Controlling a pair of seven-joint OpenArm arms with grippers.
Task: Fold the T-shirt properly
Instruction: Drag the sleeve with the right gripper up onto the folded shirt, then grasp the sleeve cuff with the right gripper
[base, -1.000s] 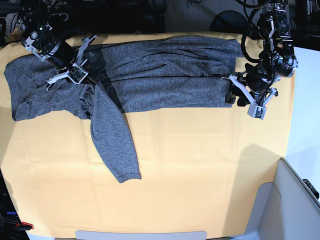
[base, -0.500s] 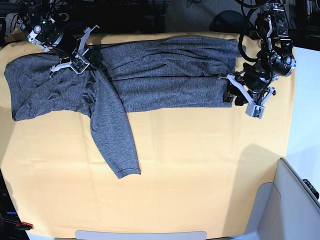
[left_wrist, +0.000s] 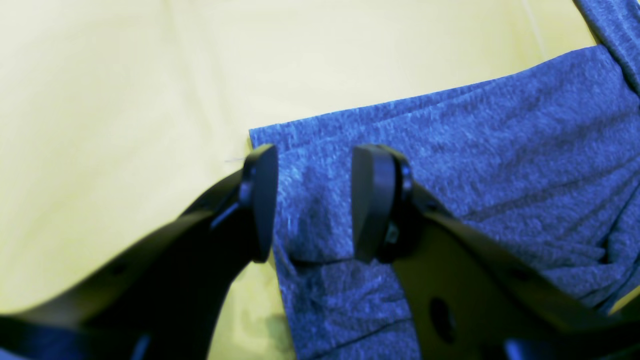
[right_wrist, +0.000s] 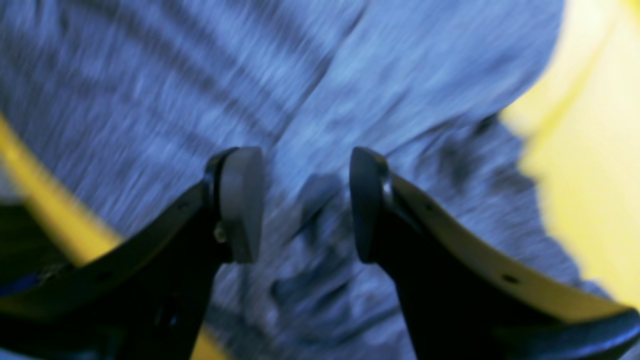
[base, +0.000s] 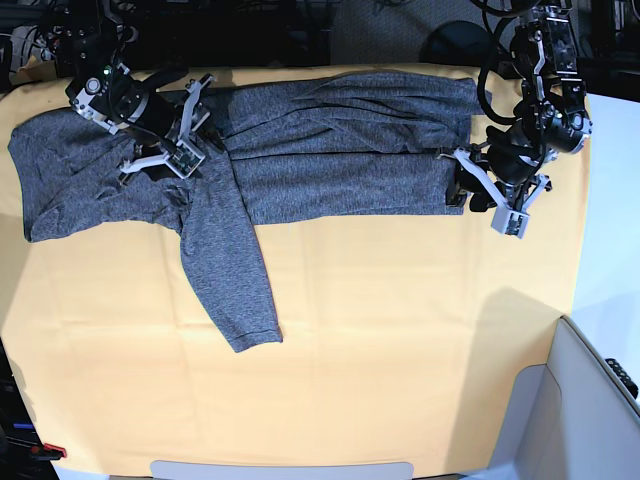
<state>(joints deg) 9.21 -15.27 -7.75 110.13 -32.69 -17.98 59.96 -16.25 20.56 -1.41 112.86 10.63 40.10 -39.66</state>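
The dark grey T-shirt (base: 340, 150) lies spread along the far side of the table, body folded lengthwise, with one long sleeve (base: 235, 290) trailing toward the front. My left gripper (base: 465, 185) is open at the shirt's right end. In the left wrist view (left_wrist: 315, 205) its fingers straddle the hem corner of the shirt (left_wrist: 475, 165), with fabric between the pads. My right gripper (base: 190, 140) is open over the shoulder area on the left. The right wrist view (right_wrist: 305, 205) is blurred and shows wrinkled grey fabric (right_wrist: 325, 75) under the open fingers.
A yellow-orange cloth (base: 400, 350) covers the table. A grey-white bin (base: 590, 410) stands at the front right corner. A white strip (base: 280, 470) lies at the front edge. A red-handled tool (base: 45, 452) sits at the front left. Dark equipment lines the far edge.
My right gripper rose toward the back, then came right and down over the shoulder. The dark gap in the fabric there has closed and the sleeve shifted slightly. The left arm barely moved.
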